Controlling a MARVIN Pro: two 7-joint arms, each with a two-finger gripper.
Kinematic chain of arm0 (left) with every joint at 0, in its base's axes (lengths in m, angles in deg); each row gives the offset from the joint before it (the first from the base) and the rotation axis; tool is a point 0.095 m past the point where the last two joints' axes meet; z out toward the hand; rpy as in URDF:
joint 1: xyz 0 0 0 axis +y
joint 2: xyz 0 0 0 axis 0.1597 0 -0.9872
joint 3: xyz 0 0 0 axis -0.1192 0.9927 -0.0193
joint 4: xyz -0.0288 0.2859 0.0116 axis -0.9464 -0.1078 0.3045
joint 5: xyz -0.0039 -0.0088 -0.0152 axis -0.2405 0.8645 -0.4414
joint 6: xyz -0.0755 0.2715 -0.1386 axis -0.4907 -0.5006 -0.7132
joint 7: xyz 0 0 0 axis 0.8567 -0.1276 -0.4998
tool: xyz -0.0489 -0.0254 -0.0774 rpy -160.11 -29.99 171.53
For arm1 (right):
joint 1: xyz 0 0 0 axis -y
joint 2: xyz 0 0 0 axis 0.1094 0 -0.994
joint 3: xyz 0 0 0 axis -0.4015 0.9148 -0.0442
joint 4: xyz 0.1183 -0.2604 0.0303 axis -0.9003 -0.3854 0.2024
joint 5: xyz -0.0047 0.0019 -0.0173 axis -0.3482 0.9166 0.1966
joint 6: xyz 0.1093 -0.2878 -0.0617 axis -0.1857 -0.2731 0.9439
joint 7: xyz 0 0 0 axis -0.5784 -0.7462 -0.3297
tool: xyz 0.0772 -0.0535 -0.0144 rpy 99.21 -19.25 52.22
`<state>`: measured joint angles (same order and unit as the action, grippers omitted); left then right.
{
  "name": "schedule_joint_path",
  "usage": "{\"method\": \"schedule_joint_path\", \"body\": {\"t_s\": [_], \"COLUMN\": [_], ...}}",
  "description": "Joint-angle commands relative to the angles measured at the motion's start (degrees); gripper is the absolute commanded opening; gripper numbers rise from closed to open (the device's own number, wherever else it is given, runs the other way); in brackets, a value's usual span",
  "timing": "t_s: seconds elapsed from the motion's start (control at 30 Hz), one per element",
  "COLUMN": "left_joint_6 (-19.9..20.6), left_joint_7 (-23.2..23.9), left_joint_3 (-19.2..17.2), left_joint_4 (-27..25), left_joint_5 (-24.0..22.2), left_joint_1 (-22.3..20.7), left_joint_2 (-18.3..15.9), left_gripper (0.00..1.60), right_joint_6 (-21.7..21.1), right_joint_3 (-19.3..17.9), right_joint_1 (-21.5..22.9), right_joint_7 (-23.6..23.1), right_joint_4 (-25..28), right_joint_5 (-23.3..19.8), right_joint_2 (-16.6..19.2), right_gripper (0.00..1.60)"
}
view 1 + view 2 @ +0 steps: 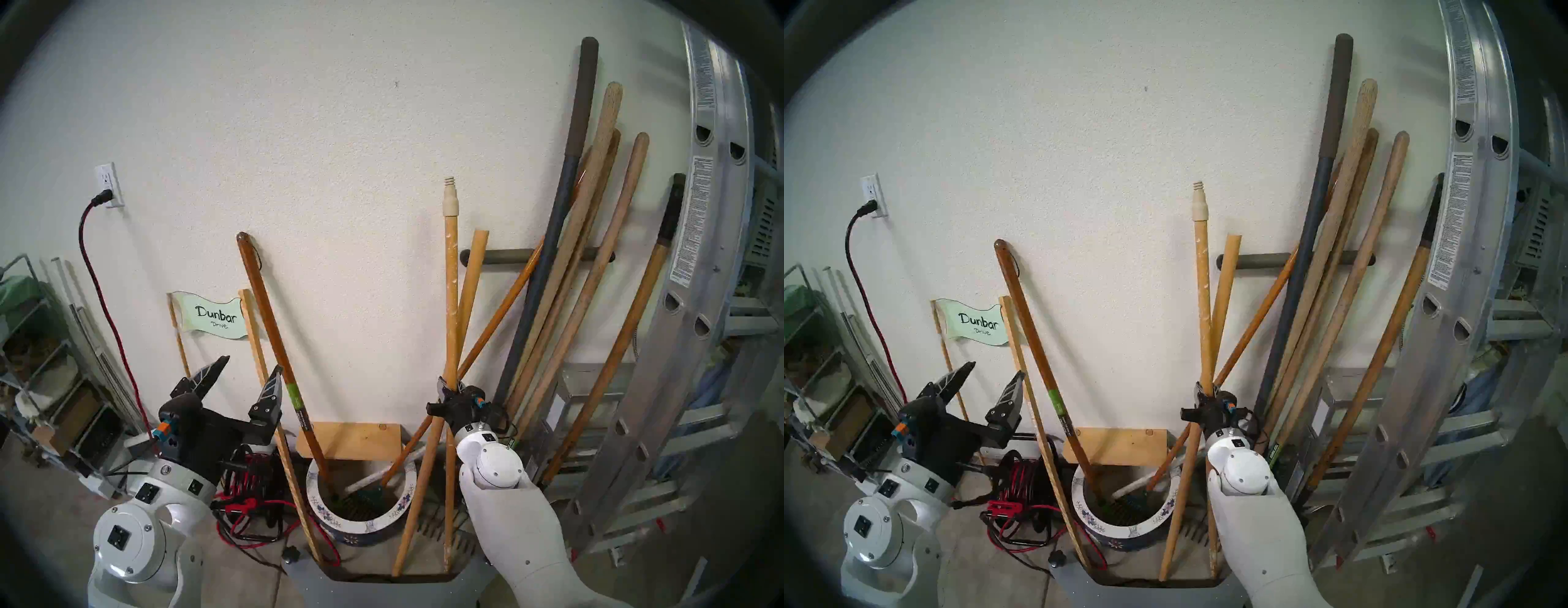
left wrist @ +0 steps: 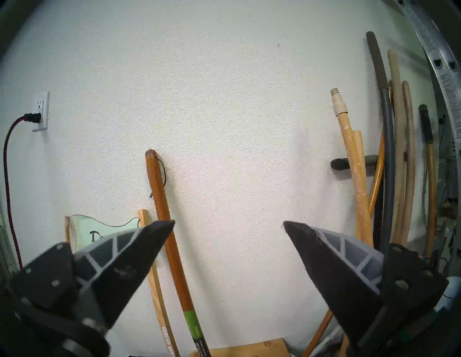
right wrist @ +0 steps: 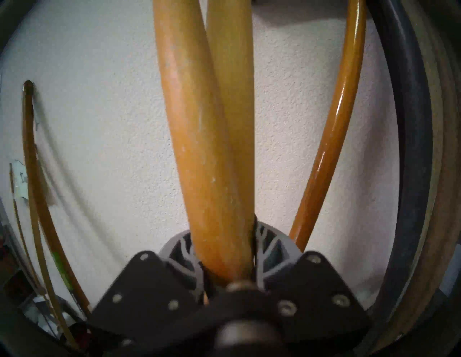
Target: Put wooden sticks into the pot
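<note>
My right gripper [image 1: 452, 388] is shut on both wooden sticks where they cross, right of the pot. The paint-speckled stick [image 1: 451, 276] with the cream threaded tip stands nearly upright. The plain stick [image 1: 471, 288] leans right at the top. Both lower ends rest on the floor outside the pot [image 1: 403, 505], to its right. The right wrist view shows the speckled stick [image 3: 189, 124] and the plain stick [image 3: 232, 99] clamped between the fingers [image 3: 269, 239]. My left gripper [image 1: 252, 364] is open and empty, left of the pot, facing the wall [image 2: 228, 222].
The pot holds a dark brown handle with a green label [image 1: 275, 339] and an orange rake handle [image 1: 488, 331]. Thicker tool handles [image 1: 585, 254] and an aluminium ladder [image 1: 695, 297] lean at the right. A red cord reel [image 1: 250, 479] and a sign stake [image 1: 271, 407] stand left of the pot.
</note>
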<state>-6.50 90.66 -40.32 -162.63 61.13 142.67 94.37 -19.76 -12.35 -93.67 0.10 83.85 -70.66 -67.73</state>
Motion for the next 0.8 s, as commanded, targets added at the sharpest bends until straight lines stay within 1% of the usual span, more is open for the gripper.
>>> {"method": "schedule_joint_path", "body": {"t_s": [0.0, 0.1, 0.13, 0.17, 0.4, 0.43, 0.47, 0.5, 0.57, 0.63, 0.7, 0.73, 0.77], "left_joint_6": [0.0, 0.0, 0.0, 0.0, 0.0, 0.0, 0.0, 0.0, 0.0, 0.0, 0.0, 0.0, 0.0], "left_joint_7": [0.0, 0.0, 0.0, 0.0, 0.0, 0.0, 0.0, 0.0, 0.0, 0.0, 0.0, 0.0, 0.0], "left_joint_3": [0.0, 0.0, 0.0, 0.0, 0.0, 0.0, 0.0, 0.0, 0.0, 0.0, 0.0, 0.0, 0.0], "left_joint_4": [0.0, 0.0, 0.0, 0.0, 0.0, 0.0, 0.0, 0.0, 0.0, 0.0, 0.0, 0.0, 0.0], "left_joint_5": [0.0, 0.0, 0.0, 0.0, 0.0, 0.0, 0.0, 0.0, -0.1, -0.1, -0.1, -0.1, -0.1], "left_joint_1": [0.1, 0.1, 0.1, 0.1, 0.1, 0.1, 0.1, 0.1, 0.1, 0.1, 0.1, 0.1, 0.1], "left_joint_2": [0.0, 0.0, 0.0, 0.0, 0.0, 0.0, 0.0, 0.0, -0.1, -0.1, -0.1, -0.1, -0.1], "left_gripper": [1.6, 1.6, 1.6, 1.6, 1.6, 1.6, 1.6, 1.6, 1.6, 1.6, 1.6, 1.6, 1.6], "right_joint_6": [3.4, 4.0, 3.7, 4.6, 5.6, 6.1, 5.9, 6.2, 6.0, 6.4, 6.2, 6.5, 6.3], "right_joint_3": [1.2, 1.4, 1.4, 1.5, 1.6, 1.7, 1.7, 1.7, 1.7, 1.7, 1.5, 1.3, 1.2], "right_joint_1": [0.7, 0.3, -0.5, 0.3, 0.3, 0.9, 0.4, 0.6, 0.0, 0.1, -0.4, 0.1, -0.4], "right_joint_7": [-3.8, -5.3, -5.6, -6.1, -8.7, -9.2, -9.5, -9.9, -10.8, -11.6, -12.4, -12.6, -13.0], "right_joint_4": [6.0, 7.6, 9.6, 8.3, 12.4, 11.7, 13.1, 13.0, 14.8, 14.9, 16.5, 16.1, 17.8], "right_joint_5": [-3.3, -4.0, -4.3, -4.4, -6.0, -6.2, -6.6, -6.7, -7.3, -7.4, -7.9, -8.1, -8.2], "right_joint_2": [-0.5, -0.5, -0.5, -0.5, -0.5, -0.5, -0.5, -0.5, -0.5, -0.4, -0.2, -0.2, -0.1], "right_gripper": [0.0, 0.0, 0.0, 0.0, 0.0, 0.0, 0.0, 0.0, 0.0, 0.0, 0.0, 0.0, 0.0]}}
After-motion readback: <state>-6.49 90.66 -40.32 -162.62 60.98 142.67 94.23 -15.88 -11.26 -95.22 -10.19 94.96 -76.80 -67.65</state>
